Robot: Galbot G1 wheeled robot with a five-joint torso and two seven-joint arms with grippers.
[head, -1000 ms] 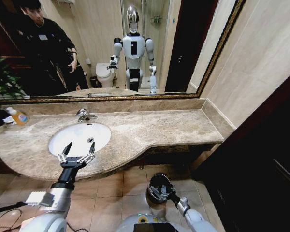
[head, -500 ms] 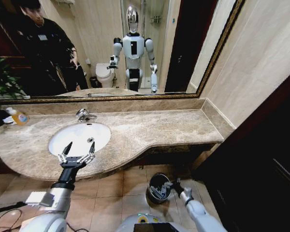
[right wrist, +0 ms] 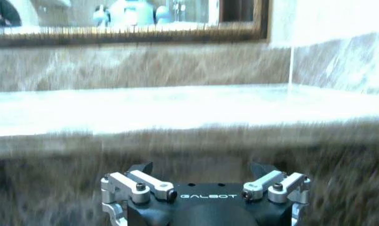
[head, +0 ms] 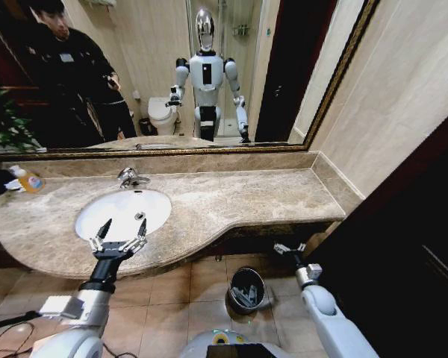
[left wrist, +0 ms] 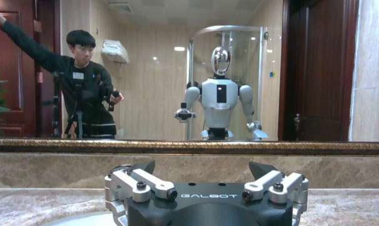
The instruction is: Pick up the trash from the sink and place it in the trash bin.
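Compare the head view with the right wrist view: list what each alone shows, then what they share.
Head view alone: the sink with its faucet, the open left gripper at the basin's near rim, and the trash bin on the floor tiles holding small items. Right wrist view alone: a close look at the countertop's front edge. Shared: the open, empty right gripper, the marble countertop and the mirror frame.

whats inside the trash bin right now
The trash bin on the floor holds a few small pale items, lying low against its dark inside. What each one is, and what lies under them, cannot be made out.
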